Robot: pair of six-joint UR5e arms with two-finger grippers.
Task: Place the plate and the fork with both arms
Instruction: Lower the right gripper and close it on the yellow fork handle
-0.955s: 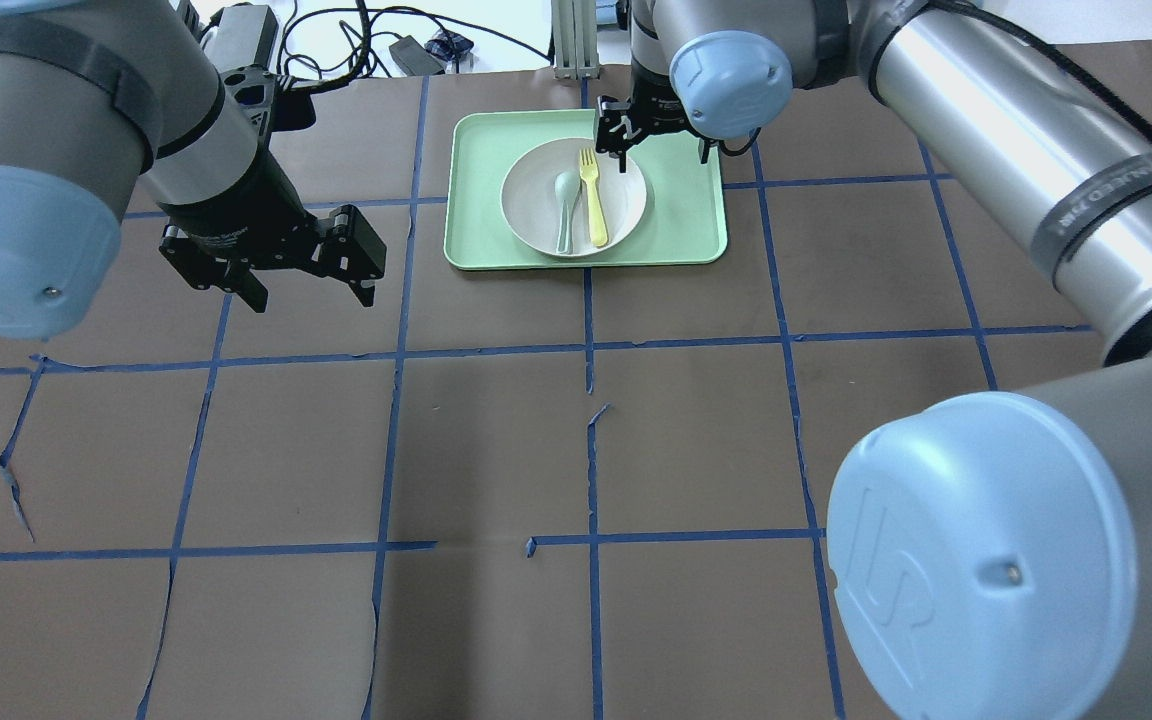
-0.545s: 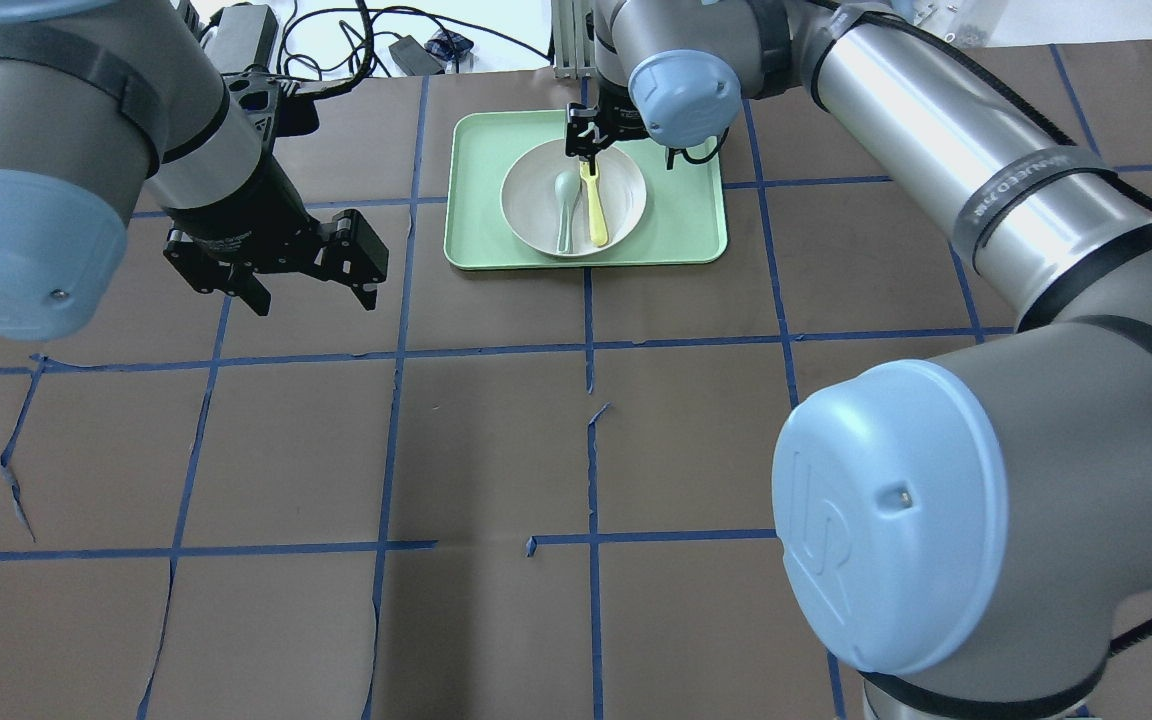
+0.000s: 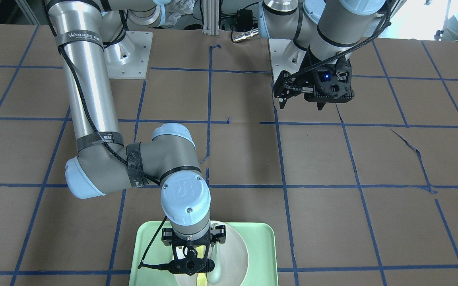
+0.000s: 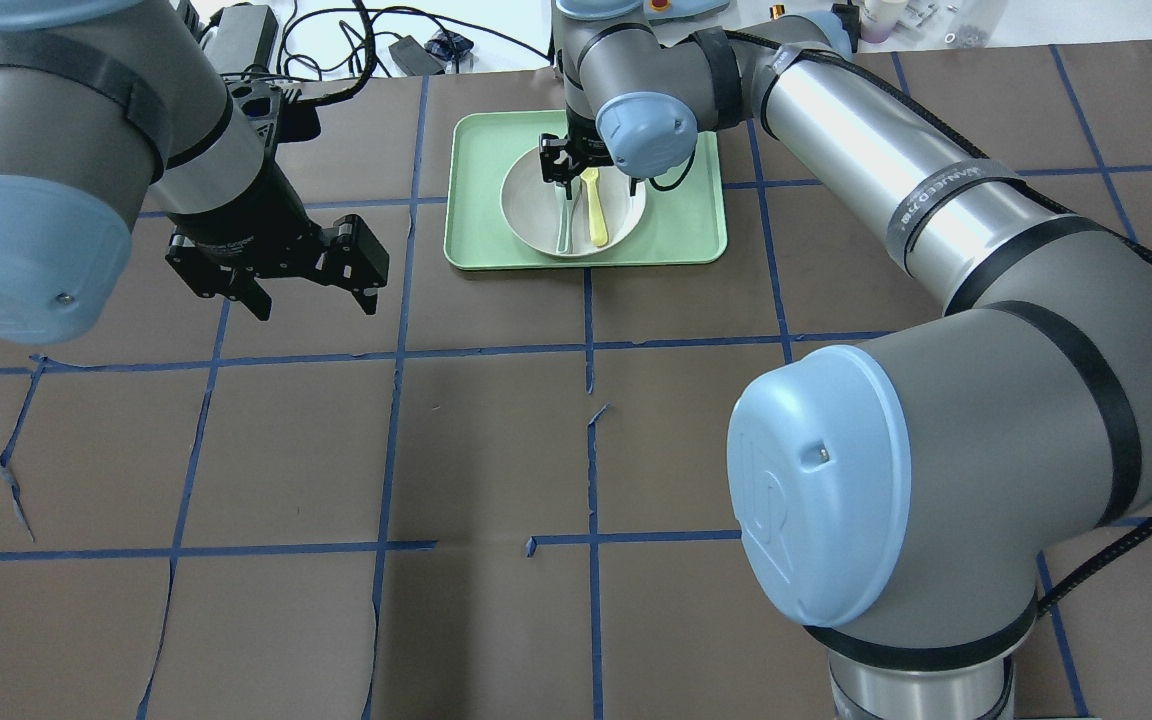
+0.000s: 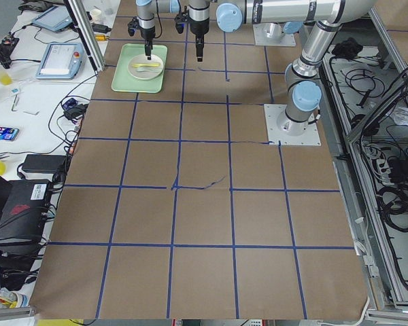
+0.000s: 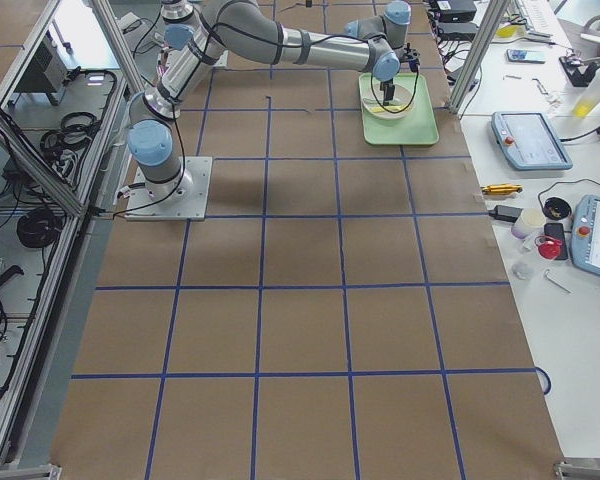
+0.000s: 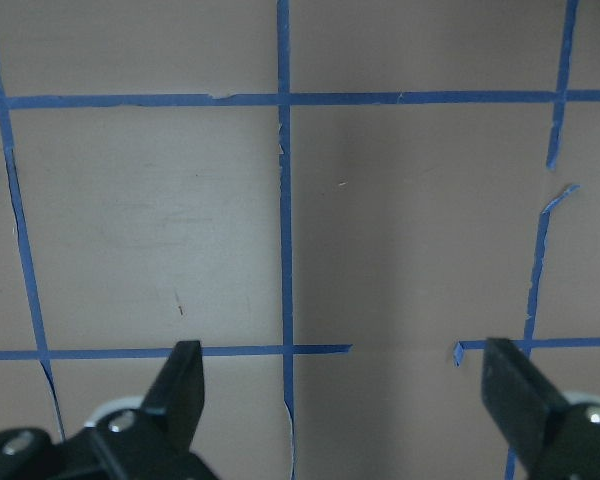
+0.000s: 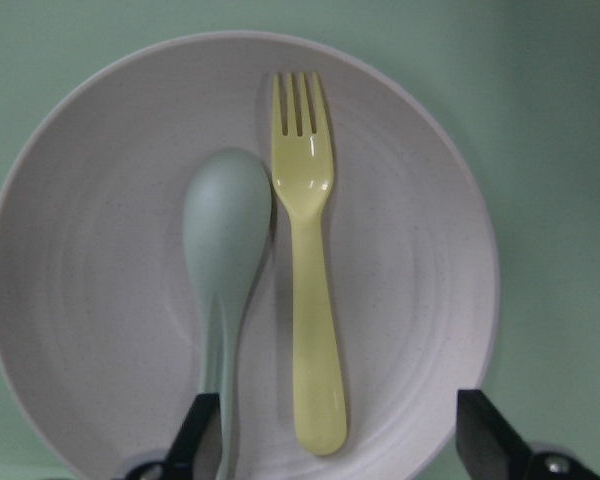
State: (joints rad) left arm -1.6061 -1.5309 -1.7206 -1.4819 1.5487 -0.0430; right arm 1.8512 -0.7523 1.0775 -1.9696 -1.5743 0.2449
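Note:
The off-white plate (image 4: 526,205) sits in the mint-green tray (image 4: 476,215) at the far middle of the table. The yellow fork (image 4: 596,215) lies in the plate beside a grey-green spoon (image 4: 563,228). My right gripper (image 4: 594,183) hovers open over the plate's far part. In the right wrist view the plate (image 8: 100,300), fork (image 8: 310,270) and spoon (image 8: 225,230) lie just below my right gripper (image 8: 340,450), its fingertips (image 8: 485,440) wide on either side of the handles. My left gripper (image 4: 314,300) is open and empty above bare table, left of the tray.
Brown paper with a blue tape grid covers the table (image 4: 496,450). Cables and a black box (image 4: 246,35) lie beyond the far edge. In the front-facing view my left gripper (image 3: 301,105) hangs near its base, far from the tray (image 3: 145,246).
My right gripper has moved left from the plate's far right rim to over the plate, above the fork and spoon. My left gripper has hardly moved.

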